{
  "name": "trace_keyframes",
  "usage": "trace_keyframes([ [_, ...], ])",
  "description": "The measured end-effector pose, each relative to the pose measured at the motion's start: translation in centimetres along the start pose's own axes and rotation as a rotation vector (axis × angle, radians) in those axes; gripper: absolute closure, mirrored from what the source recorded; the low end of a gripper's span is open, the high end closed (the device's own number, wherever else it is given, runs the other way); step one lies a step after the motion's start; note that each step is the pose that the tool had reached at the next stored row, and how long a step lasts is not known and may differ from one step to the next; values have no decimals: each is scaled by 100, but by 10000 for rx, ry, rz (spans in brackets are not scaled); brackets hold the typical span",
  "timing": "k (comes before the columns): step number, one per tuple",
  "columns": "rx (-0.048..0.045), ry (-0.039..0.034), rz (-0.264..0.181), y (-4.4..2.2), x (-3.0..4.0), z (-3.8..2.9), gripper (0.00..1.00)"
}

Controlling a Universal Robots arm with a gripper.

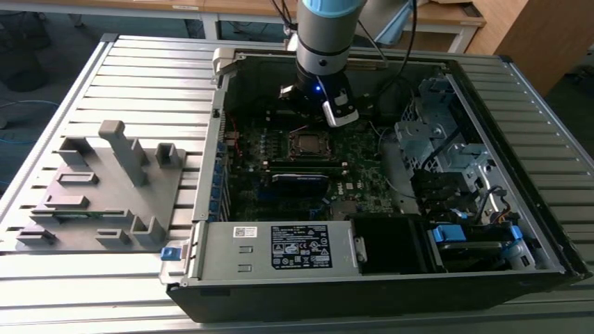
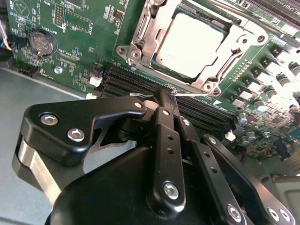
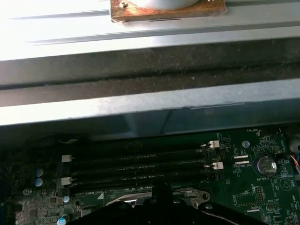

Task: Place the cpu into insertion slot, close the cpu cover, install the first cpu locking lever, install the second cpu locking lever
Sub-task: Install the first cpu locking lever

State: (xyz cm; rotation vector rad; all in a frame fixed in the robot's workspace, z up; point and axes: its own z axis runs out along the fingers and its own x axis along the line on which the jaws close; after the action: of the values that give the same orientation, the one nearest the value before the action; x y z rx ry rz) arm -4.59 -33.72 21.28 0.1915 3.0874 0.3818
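In the second wrist view the cpu (image 2: 190,44) lies flat in the insertion slot (image 2: 136,54), its pale face showing through the cut-out of the cpu cover (image 2: 234,44). The cover is down over it. My gripper (image 2: 167,96) hangs just beside the socket's near edge, its black fingers (image 2: 161,122) pressed together. Their tips sit at the end of a thin wire locking lever (image 2: 194,93) that runs along that edge. In the exterior view the gripper (image 1: 314,120) is inside the open computer case, right above the insertion slot (image 1: 307,144).
Long black memory strips (image 3: 136,164) lie between the socket and the case wall (image 3: 150,112). A coin battery (image 2: 42,43) sits on the green board. Drive cages and cables (image 1: 446,160) fill the exterior view's right. A grey fixture (image 1: 102,188) stands outside the case at its left.
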Motion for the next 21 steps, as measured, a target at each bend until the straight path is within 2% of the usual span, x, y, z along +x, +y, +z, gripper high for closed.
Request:
trace_keyframes([
  [8,20,-109,339,22,4,33,90],
  [12,13,-230,510,17,5,52,90],
  [17,-16,-429,567,14,8,68,90],
  [21,-67,-503,551,10,15,70,90],
])
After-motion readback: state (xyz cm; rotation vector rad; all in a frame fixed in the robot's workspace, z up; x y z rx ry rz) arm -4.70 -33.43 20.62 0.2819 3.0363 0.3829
